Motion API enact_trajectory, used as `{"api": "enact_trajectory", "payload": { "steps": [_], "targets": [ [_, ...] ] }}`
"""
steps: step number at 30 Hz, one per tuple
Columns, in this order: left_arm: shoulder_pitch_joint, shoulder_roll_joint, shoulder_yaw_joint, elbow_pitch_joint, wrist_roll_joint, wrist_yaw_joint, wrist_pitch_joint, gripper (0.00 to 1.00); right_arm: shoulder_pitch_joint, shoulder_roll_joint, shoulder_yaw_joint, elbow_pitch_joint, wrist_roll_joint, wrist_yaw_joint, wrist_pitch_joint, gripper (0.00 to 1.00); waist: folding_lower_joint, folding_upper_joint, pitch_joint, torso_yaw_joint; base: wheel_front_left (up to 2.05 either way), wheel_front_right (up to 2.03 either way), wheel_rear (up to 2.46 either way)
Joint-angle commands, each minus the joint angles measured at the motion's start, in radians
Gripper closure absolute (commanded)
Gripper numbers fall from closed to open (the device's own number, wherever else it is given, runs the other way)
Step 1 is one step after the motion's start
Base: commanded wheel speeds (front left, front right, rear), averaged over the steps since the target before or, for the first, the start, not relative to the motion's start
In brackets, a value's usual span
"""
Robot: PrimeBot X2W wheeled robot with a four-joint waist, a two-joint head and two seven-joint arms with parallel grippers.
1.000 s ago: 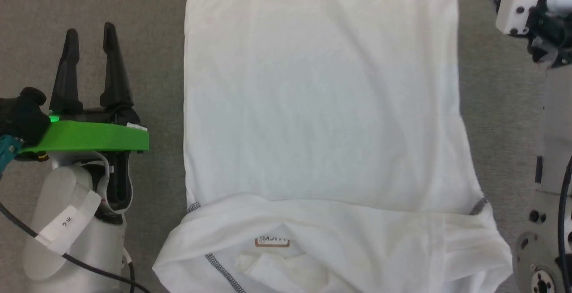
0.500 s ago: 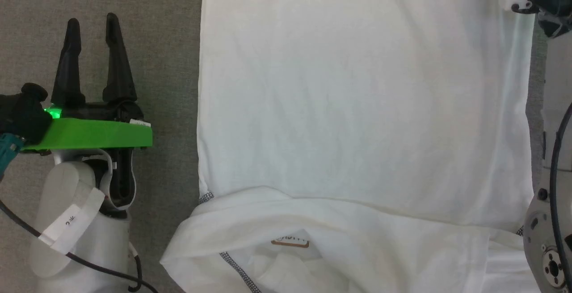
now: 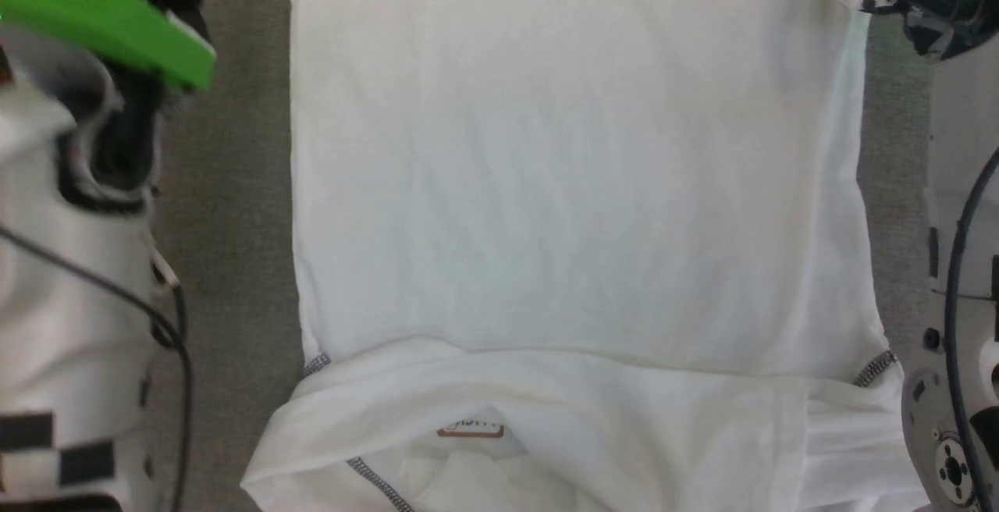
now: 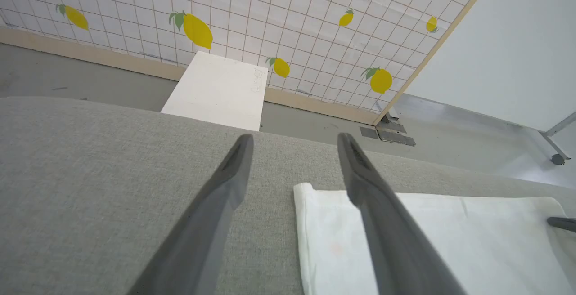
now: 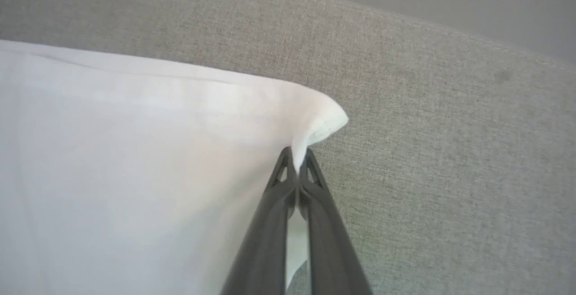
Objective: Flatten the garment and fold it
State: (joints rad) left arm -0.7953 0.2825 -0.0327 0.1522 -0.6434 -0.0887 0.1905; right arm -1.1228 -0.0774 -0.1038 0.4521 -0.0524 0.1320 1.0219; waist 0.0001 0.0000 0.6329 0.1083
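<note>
Since a second ago, left hand (image 4: 294, 140) has gone forward beside the garment (image 3: 577, 184); head camera shifted too. Garment lies flat on the grey worktop (image 3: 234, 262), with the collar end nearest me and bunched. Left hand is spread wide and empty to the left of the far-left hem corner. Right hand (image 5: 295, 153) is pinched closed on the far-right hem corner, fabric puckering at the tips. Risk as I judge it: pulling with one corner held skews the body, or the thin pinch slips. Far hem is cut off in the head view, sleeves are hard to trace, label (image 3: 471, 430) print unreadable.
</note>
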Motion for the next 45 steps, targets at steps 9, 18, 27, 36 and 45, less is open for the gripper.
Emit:
{"api": "enact_trajectory", "payload": {
  "steps": [9,18,27,36,45],
  "targets": [
    [-0.28,0.1,-0.146,0.241,0.048,0.106,0.532,0.0,-0.034,0.016,0.099,-0.005,0.11,-0.001,-0.028,1.0,-0.0001,0.0,0.043,-0.088,0.0,0.0,0.0],
    [-0.281,0.119,-0.219,0.282,0.059,0.138,0.757,0.59,-0.031,0.001,0.15,-0.013,0.159,-0.001,-0.049,1.0,-0.0001,0.0,0.062,-0.112,0.0,0.0,0.0],
    [-0.283,0.14,-0.191,0.225,0.073,0.127,0.63,1.0,-0.067,-0.016,0.135,-0.038,0.163,-0.001,-0.142,1.0,-0.0001,0.0,0.076,-0.112,0.0,0.0,0.0],
    [-0.409,0.155,-0.174,0.243,0.165,0.121,0.34,1.0,-0.164,0.001,0.052,-0.025,0.131,-0.001,-0.368,1.0,-0.0001,0.0,0.071,-0.109,0.0,0.0,0.0],
    [-0.392,0.137,-0.162,0.319,0.117,0.026,0.173,1.0,-0.13,0.0,0.076,0.04,0.196,-0.001,-0.468,1.0,-0.0001,0.0,-0.041,-0.106,0.0,0.0,0.0]
  ]
}}
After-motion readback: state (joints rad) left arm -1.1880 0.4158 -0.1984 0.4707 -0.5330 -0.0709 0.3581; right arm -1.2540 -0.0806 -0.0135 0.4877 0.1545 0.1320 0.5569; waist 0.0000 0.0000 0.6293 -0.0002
